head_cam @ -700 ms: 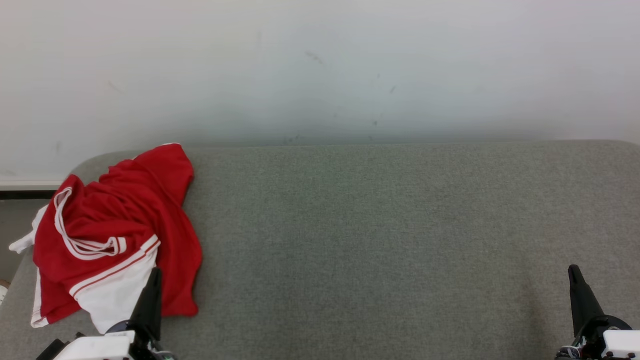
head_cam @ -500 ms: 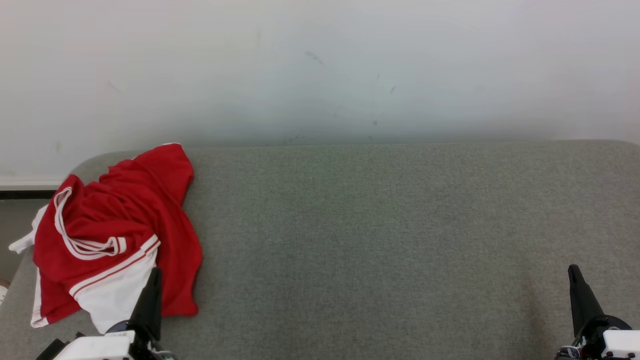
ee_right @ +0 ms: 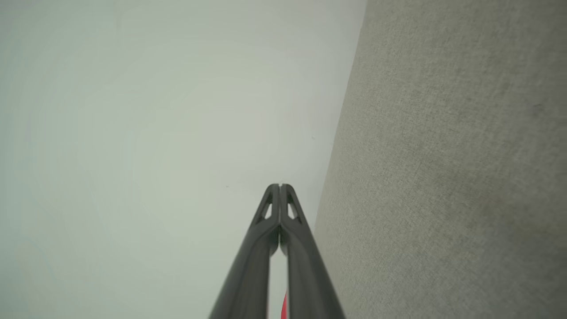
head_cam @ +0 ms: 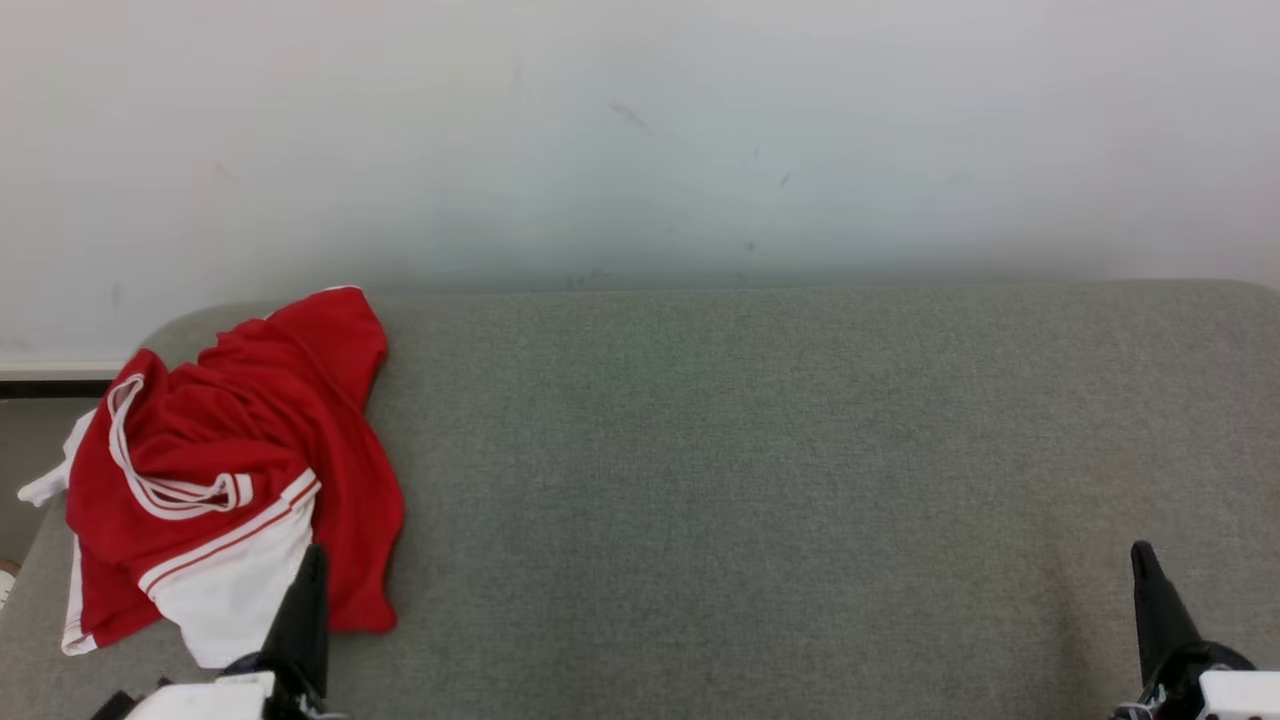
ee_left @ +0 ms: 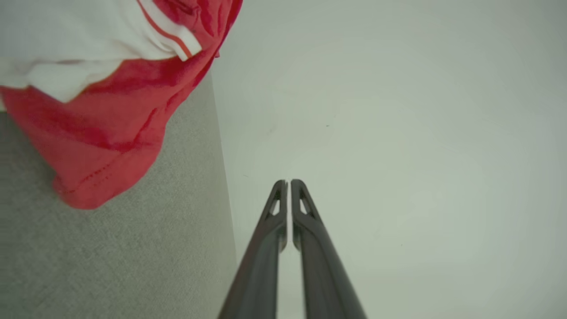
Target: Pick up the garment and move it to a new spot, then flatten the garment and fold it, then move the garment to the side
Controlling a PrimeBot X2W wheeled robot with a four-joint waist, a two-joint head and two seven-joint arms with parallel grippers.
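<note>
The garment (head_cam: pixel 235 470) is red with white panels and striped trim, lying crumpled at the left end of the grey surface (head_cam: pixel 760 480). In the left wrist view its red hem (ee_left: pixel 102 133) hangs at the upper left. My left gripper (head_cam: pixel 312 558) is at the bottom left, its dark tip overlapping the garment's near edge in the head view; its fingers (ee_left: pixel 287 182) are shut and hold nothing. My right gripper (head_cam: pixel 1140 552) stands at the bottom right over bare fabric, and its fingers (ee_right: pixel 280 186) are shut together, holding nothing.
A pale wall (head_cam: pixel 640 140) rises behind the grey surface. The surface's rounded left corner (head_cam: pixel 180 325) lies just behind the garment, with a strip of floor and skirting (head_cam: pixel 50 372) beyond it. Bare grey fabric stretches from the garment to the right gripper.
Both grippers have sunk slightly toward the bottom edge of the head view. The garment lies as before.
</note>
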